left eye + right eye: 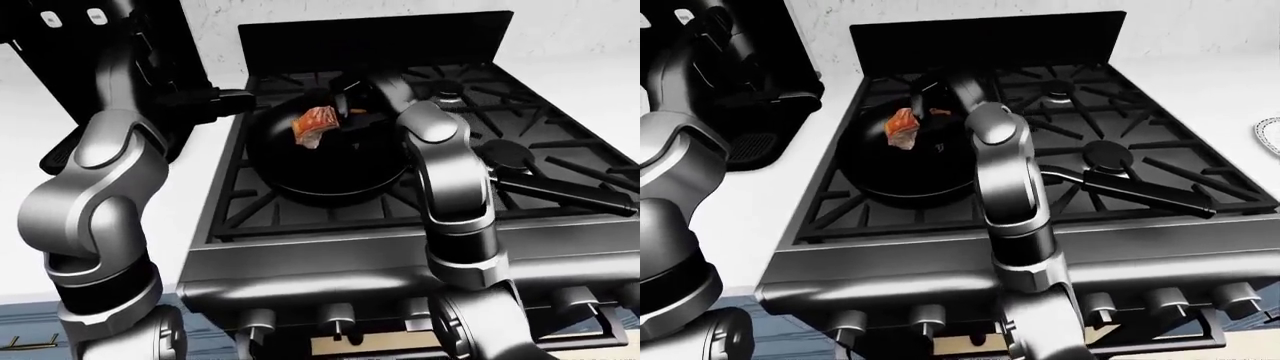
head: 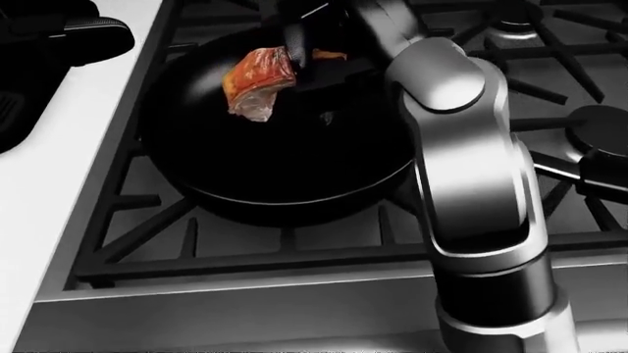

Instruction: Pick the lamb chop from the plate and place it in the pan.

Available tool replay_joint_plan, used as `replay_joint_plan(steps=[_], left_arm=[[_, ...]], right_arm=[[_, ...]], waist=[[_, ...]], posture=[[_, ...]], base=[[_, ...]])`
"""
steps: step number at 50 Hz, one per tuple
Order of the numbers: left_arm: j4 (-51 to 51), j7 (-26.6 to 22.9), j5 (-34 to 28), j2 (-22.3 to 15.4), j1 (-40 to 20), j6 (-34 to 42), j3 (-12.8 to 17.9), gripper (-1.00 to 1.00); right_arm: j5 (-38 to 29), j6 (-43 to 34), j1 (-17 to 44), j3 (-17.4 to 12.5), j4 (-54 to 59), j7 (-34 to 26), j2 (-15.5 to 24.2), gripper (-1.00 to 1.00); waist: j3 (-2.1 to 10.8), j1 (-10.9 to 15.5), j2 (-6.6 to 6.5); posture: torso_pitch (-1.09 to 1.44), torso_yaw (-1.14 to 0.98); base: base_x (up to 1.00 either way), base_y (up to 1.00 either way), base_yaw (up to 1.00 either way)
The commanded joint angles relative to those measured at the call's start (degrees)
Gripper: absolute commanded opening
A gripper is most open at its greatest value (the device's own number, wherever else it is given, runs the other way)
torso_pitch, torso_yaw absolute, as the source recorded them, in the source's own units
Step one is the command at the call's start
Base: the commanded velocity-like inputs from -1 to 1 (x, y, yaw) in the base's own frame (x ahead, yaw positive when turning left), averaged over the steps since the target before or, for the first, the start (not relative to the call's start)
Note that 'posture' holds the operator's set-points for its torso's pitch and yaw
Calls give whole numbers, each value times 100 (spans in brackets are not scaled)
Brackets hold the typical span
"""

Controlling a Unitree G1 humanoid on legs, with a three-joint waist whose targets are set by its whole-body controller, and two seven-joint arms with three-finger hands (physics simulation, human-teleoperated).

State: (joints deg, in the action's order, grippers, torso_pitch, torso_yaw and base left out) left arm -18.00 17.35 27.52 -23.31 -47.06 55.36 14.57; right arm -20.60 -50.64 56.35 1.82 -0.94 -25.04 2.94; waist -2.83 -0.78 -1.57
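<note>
**Chop over the pan, in the right hand**

Chop (image 2: pixel 257 81): orange-brown with a pale lower edge, above the upper-left part of the pan in the head view. Whether it touches the pan floor cannot be told.

Left to right:

- Left arm (image 1: pixel 100 195): silver and black, bent, rising along the left edge of the left-eye view. Its hand (image 1: pixel 205 101) is dark, over the white tabletop (image 2: pixel 59 184) just left of the stove; how far its fingers are open cannot be told.
- Dark appliance (image 1: pixel 760 97): on the tabletop, left of the stove.
- Pan (image 2: pixel 274 184): black, round, on the stove's near-left grate; its long handle (image 1: pixel 1140 187) runs to the right across the grates.
- Right hand (image 2: pixel 300 48): dark fingers closed on the chop's upper-right edge, over the pan's upper part.
- Right arm (image 2: pixel 471 184): silver, reaching up from the bottom of the view and crossing the pan's right rim.
- Stove (image 1: pixel 330 259): steel front, black grates, knobs (image 1: pixel 925 319) along the bottom.
- Plate (image 1: pixel 1270 135): only a sliver at the right edge of the right-eye view.
</note>
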Motion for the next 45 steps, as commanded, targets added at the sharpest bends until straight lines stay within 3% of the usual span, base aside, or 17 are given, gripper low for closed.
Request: replay_joint_plan(steps=[1,25,29,30,37,45], left_arm=[[-151,-5,-10,-75,-179,-168,66,100],[-185,23,37,-87,-192,-132,78,100],[-168,25,35,-89,-199,-141,74,100],[-168,27,34,-89,-196,-140,75,100],[-113,11,10,-85,-213,-176,56,100],[-108,0,9,-89,-206,-179,66,100]], right_arm=[[40,202,214,-27,-173,84,2,-100],[292,936,-116,-68,393,420,-8,-100],[318,916,-92,-70,410,423,5,-63],[319,905,-82,-71,409,423,13,-18],[323,836,-32,-69,372,410,39,7],[324,787,3,-76,336,388,63,15]], waist=[[171,2,-22],[197,15,-13],[200,17,-11],[203,17,-10],[202,20,-5],[208,24,1]], posture=[[0,0],[0,0],[0,0],[0,0],[0,0],[0,0]], base=[[0,0,0],[0,0,0],[0,0,0],[0,0,0],[0,0,0],[0,0,0]])
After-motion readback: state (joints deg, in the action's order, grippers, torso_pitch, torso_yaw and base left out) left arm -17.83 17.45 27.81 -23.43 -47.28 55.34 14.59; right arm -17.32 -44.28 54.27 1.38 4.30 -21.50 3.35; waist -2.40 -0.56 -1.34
